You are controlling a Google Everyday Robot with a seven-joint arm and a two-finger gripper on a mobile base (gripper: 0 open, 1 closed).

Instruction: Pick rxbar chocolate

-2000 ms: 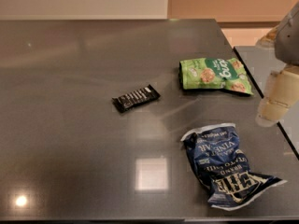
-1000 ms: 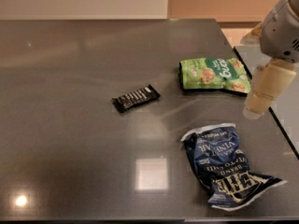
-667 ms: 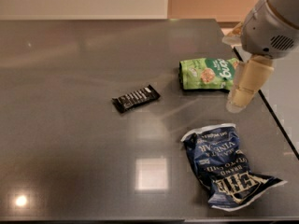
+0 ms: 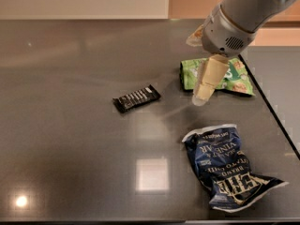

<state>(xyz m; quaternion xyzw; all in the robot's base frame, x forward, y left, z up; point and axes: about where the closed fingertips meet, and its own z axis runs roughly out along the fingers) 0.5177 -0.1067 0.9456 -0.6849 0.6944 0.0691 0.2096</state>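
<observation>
The rxbar chocolate (image 4: 136, 98) is a small flat black bar with white lettering, lying slightly tilted near the middle of the dark table (image 4: 70, 149). My gripper (image 4: 204, 93) hangs from the grey arm coming in from the upper right. It hovers above the table, to the right of the bar and in front of the green pouch's left part. It holds nothing that I can see.
A green snack pouch (image 4: 234, 78) lies at the right, partly behind the gripper. A crumpled dark-blue chip bag (image 4: 225, 168) lies at the front right. The table's right edge (image 4: 276, 121) runs diagonally close to both bags.
The arm has swung in from the right edge toward the left, and the gripper now sits over the table closer to the bar. The bar and both bags have not moved.
</observation>
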